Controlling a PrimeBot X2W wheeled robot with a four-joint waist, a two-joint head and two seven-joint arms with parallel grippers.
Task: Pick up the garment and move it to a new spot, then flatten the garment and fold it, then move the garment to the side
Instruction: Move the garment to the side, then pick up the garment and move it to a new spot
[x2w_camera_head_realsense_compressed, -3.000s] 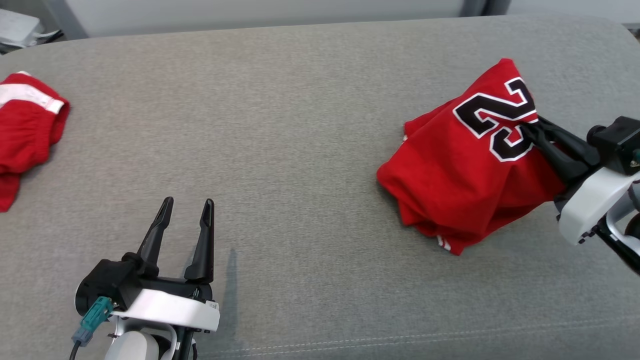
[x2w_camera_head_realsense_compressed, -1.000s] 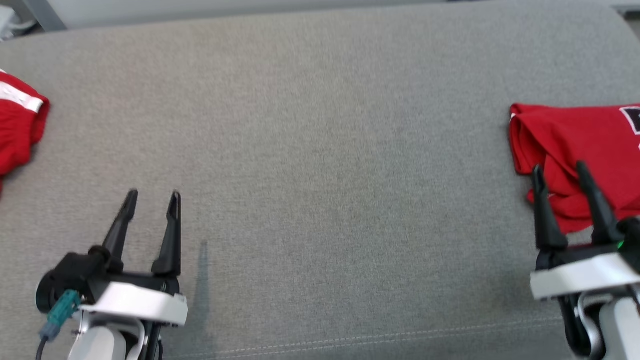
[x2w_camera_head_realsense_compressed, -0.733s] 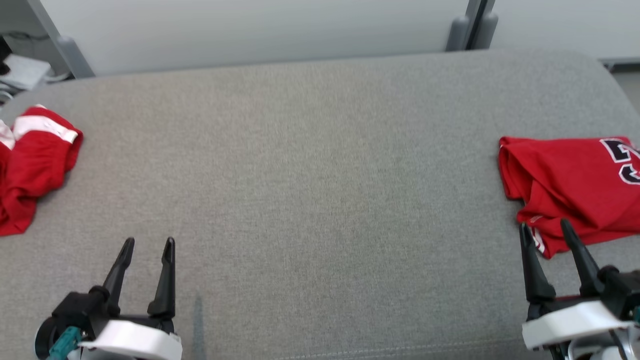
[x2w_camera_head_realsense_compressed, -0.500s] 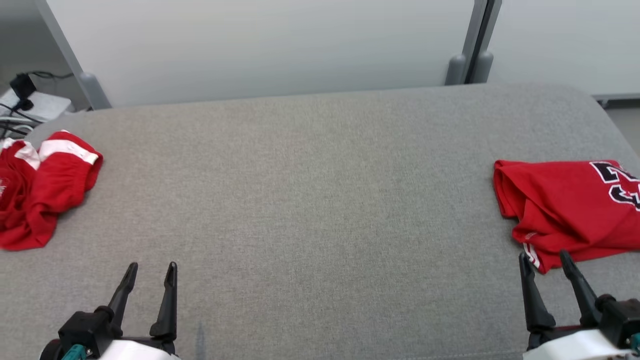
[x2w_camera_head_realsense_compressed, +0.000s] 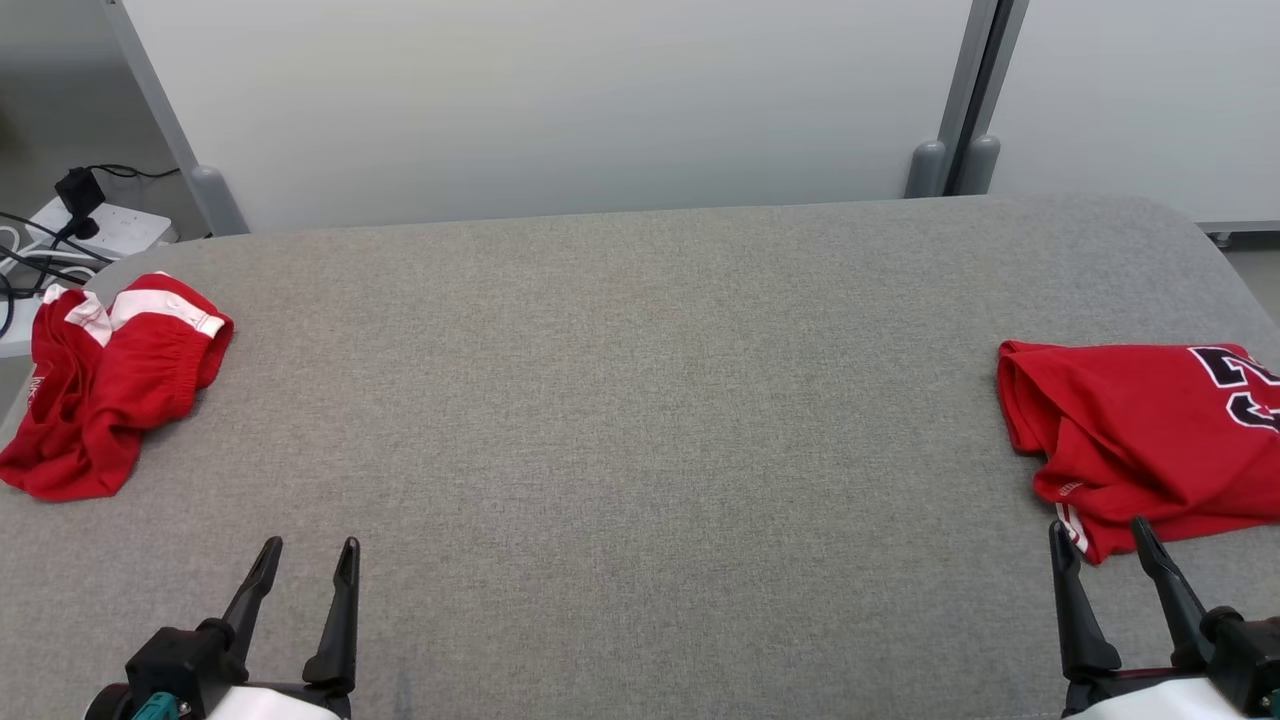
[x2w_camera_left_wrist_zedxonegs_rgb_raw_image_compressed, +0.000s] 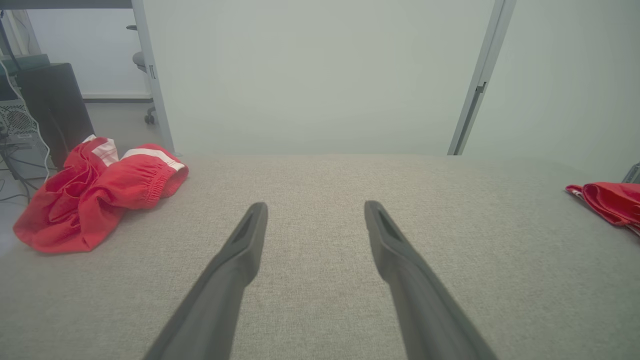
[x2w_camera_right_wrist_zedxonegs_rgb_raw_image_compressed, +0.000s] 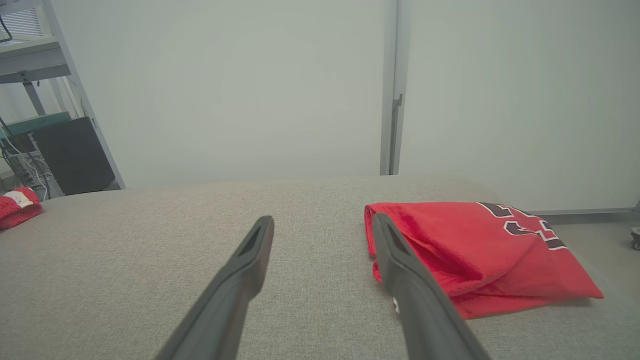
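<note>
- Desk (x2w_camera_head_realsense_compressed: 640, 400), grey fabric top: two red items are carried, well apart at opposite ends.
- Garment (x2w_camera_head_realsense_compressed: 1140, 430), a folded red jersey: laid flat at the desk's right end, long axis running left to right, folded edge toward the centre.
- Numerals (x2w_camera_head_realsense_compressed: 1245, 385): black, outlined white, cut off by the frame edge; not fully readable.
- Red shorts (x2w_camera_head_realsense_compressed: 110, 390): crumpled at the left end.
- Left end effector (x2w_camera_head_realsense_compressed: 309, 548): fingers spread, nothing held.
- Right end effector (x2w_camera_head_realsense_compressed: 1098, 530): fingers spread, nothing held, just beside the garment's near hem.
</note>
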